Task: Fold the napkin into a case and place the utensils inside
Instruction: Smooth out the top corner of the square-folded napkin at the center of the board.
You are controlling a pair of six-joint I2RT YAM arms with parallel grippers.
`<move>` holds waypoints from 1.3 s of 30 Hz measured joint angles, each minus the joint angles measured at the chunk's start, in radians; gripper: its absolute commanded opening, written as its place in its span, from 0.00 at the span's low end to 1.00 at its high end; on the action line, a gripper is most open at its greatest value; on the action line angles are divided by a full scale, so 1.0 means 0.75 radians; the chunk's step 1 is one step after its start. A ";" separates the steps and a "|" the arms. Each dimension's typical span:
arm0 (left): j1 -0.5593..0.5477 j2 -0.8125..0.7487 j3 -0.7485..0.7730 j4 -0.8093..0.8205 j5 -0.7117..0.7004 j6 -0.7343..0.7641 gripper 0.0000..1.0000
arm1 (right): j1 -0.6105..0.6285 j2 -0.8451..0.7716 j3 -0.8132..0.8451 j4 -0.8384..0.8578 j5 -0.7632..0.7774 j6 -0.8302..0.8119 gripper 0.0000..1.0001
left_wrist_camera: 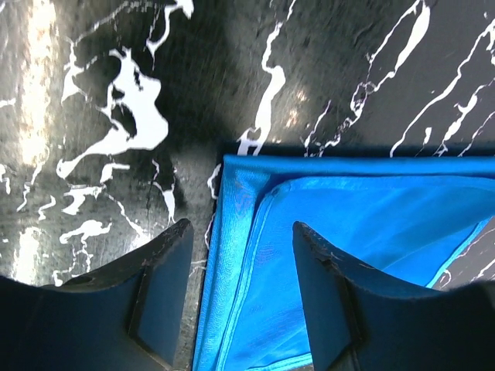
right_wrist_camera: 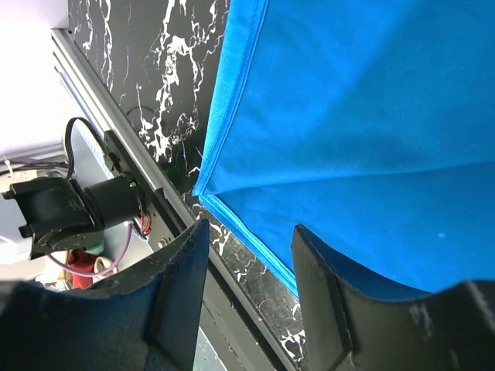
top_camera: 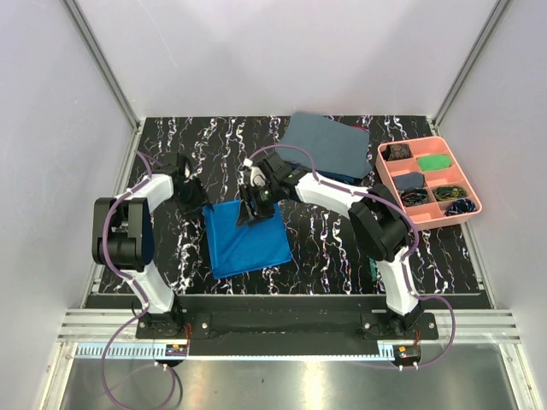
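Observation:
The bright blue napkin (top_camera: 248, 239) lies flat on the black marbled table, with one layer folded over another. It also shows in the left wrist view (left_wrist_camera: 363, 232) and the right wrist view (right_wrist_camera: 348, 116). My left gripper (top_camera: 203, 207) is open at the napkin's far left corner, its jaws (left_wrist_camera: 241, 228) straddling the hemmed edge, holding nothing. My right gripper (top_camera: 249, 213) is open and low over the napkin's far right part, its jaws (right_wrist_camera: 250, 228) above a hemmed edge. No narrow case shows. The utensils are mostly hidden; only a green sliver (top_camera: 374, 273) shows beside the right arm.
A larger dull grey-blue cloth (top_camera: 329, 141) lies at the back of the table. A pink compartment tray (top_camera: 389, 175) with small items stands at the right. White walls and metal rails border the table.

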 measured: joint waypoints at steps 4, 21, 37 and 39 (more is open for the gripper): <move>0.000 0.035 0.007 0.004 -0.009 0.002 0.54 | 0.017 0.001 0.000 -0.004 0.003 0.001 0.55; -0.009 -0.061 0.078 0.017 -0.080 0.030 0.35 | 0.043 0.036 -0.005 -0.002 0.011 0.022 0.50; -0.104 0.178 0.216 -0.024 -0.053 0.129 0.28 | 0.043 0.044 -0.005 0.023 0.009 0.029 0.48; -0.109 0.184 0.216 -0.023 -0.053 0.131 0.26 | 0.043 0.045 -0.005 0.026 0.008 0.034 0.48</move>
